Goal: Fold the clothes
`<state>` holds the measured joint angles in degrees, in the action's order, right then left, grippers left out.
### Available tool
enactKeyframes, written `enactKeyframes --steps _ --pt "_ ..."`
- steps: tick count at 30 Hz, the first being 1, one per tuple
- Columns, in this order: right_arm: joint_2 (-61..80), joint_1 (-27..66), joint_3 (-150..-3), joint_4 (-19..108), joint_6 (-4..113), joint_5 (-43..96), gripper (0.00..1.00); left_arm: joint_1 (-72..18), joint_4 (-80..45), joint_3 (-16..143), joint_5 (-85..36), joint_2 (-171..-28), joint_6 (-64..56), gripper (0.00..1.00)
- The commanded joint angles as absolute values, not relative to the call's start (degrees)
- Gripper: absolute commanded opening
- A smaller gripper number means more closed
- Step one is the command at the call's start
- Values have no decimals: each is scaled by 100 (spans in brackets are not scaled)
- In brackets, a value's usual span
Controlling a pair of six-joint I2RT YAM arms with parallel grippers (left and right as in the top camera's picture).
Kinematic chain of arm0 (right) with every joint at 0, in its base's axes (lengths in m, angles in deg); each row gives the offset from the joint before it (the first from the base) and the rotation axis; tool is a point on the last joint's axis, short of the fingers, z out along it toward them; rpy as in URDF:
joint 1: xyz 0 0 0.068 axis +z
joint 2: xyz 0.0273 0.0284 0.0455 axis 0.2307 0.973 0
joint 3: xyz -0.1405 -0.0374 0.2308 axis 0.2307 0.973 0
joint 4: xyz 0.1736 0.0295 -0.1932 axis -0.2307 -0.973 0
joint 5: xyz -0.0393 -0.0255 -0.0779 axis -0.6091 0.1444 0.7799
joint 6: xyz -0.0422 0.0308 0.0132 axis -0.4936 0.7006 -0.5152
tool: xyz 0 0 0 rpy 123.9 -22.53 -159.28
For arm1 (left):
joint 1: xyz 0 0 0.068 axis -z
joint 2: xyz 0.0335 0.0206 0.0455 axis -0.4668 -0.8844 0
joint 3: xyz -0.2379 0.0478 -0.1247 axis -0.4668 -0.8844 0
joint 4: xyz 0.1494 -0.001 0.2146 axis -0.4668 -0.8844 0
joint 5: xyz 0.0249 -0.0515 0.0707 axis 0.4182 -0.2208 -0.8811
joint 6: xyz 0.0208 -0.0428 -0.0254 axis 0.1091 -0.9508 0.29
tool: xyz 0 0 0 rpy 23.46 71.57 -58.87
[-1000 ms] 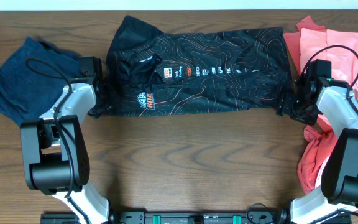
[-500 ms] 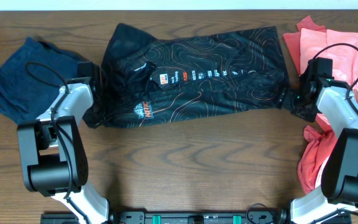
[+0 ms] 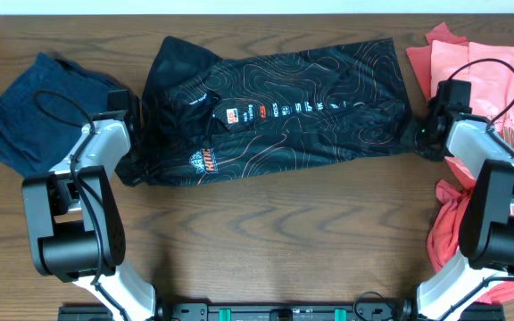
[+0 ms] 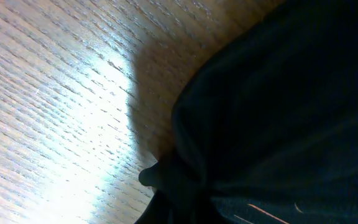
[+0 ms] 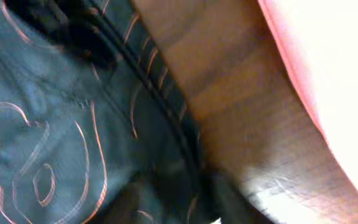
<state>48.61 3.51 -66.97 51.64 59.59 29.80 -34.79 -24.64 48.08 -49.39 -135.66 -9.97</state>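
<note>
Frankly, left pincer (image 3: 137,120) is shut; black jersey (image 3: 275,111) hides right pincer (image 3: 418,138), whose openness cannot be told.

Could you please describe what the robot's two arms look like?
The left arm and right arm match: white rounded link shells, black cylindrical joint housings, a thin black cable looping above each. The left tool and right tool are black. No markings visible.

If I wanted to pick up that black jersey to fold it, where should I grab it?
Probably its two near corners, approached from the left and right ends. The black jersey lies spread lengthwise across the table, thin and flat, so only its edges offer something to pinch.
</note>
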Motion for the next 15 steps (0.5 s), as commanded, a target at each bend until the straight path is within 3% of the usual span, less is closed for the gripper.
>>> enactKeyframes --steps 1,2,15 --pt "5184 413 -6581 5057 6116 2860 7 -3516 -2613 4753 -5029 -13630 -861 6" --pt "5184 408 -6581 4991 6112 2871 1 -3516 -2676 4753 -5027 -13630 -861 6" --pt "4714 -239 -6581 2113 6339 4602 1 -3647 -4971 4753 -5011 -13628 -724 6"
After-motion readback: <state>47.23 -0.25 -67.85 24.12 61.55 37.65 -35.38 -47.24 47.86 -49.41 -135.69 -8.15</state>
